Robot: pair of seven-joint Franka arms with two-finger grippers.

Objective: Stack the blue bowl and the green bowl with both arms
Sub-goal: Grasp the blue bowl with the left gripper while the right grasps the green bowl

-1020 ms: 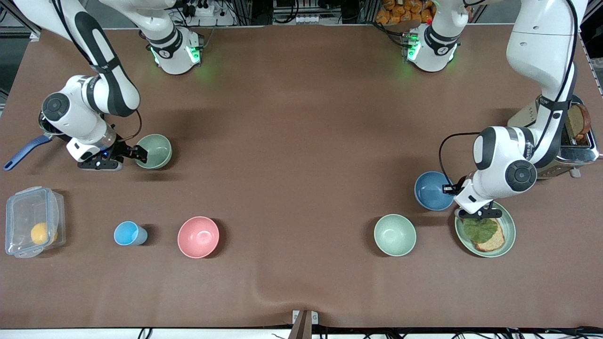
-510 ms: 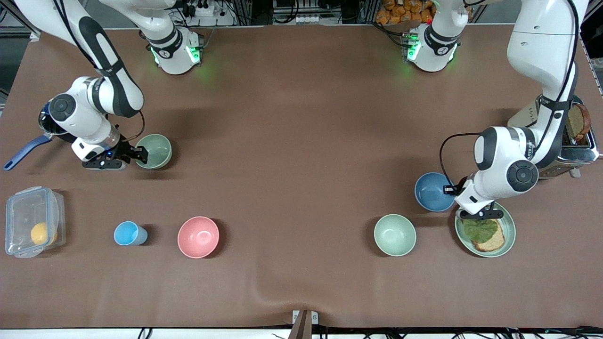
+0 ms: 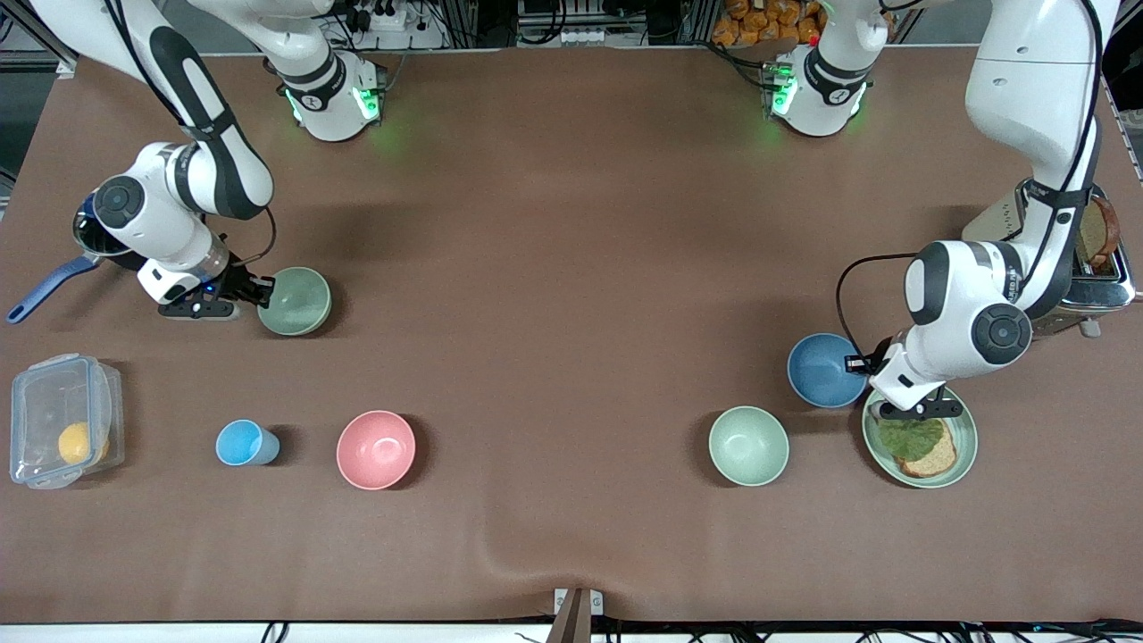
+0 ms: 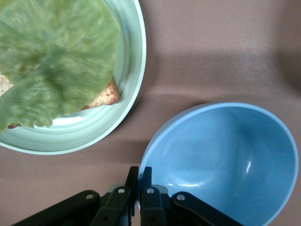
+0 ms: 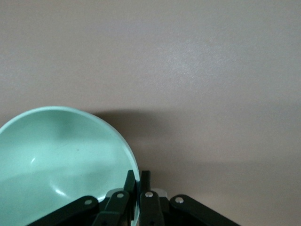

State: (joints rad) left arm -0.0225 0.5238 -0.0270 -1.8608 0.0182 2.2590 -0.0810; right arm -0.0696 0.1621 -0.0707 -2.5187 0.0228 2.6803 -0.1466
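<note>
Left gripper (image 4: 139, 175): fingers pinched on blue bowl (image 3: 823, 369) rim, beside plate (image 3: 963, 451). Right gripper (image 5: 136, 179): fingers clamped on green bowl (image 3: 296, 301) rim, bowl tilted. You lift both level, clear tabletop (image 3: 571, 268), keep pinches deep.

left gripper (image 3: 868, 364) clamped, right gripper (image 3: 264, 288) clamped
</note>
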